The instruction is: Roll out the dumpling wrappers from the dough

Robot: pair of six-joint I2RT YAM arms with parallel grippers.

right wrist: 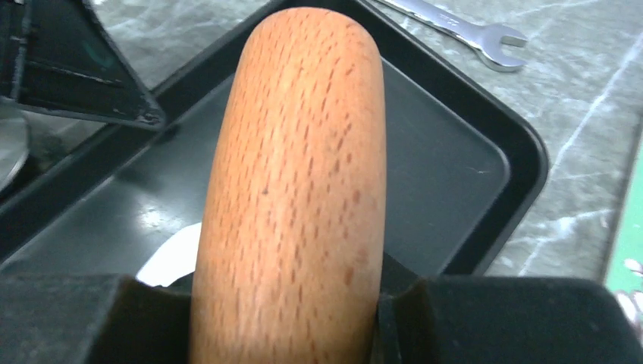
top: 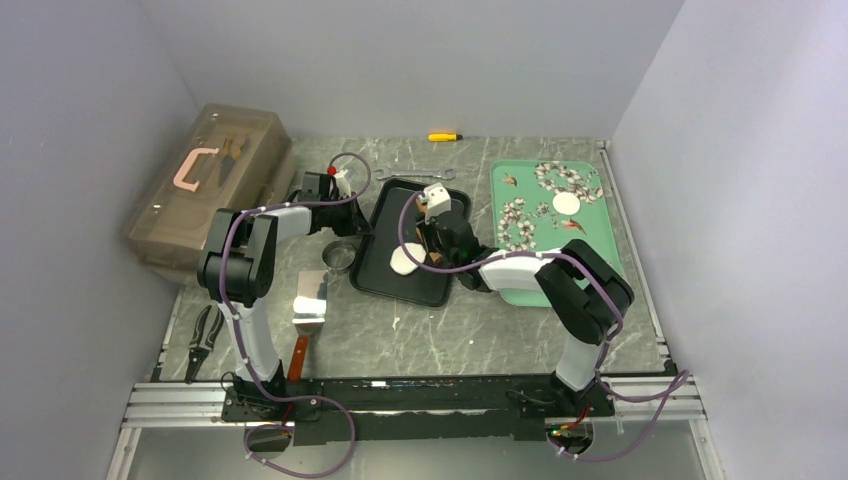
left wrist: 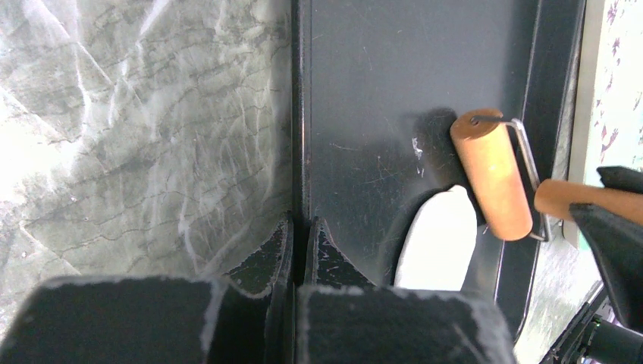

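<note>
Left pincer (left wrist: 299,227) clamps the black tray (left wrist: 364,76) rim at 10 o'clock; right pincer (right wrist: 288,303) grips the wooden roller (left wrist: 491,174). Flattened dough (left wrist: 440,239) lies at the tray's 7 o'clock; one dumpling wrapper (top: 566,204) rests on the green tray (top: 525,185).

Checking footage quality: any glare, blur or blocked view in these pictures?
Top view: sharp, evenly lit. Left wrist: glare bleaches the table at left; near jaws blurred. Right wrist: the roller fills the middle, hiding much of the tray; wrench sharp.
</note>
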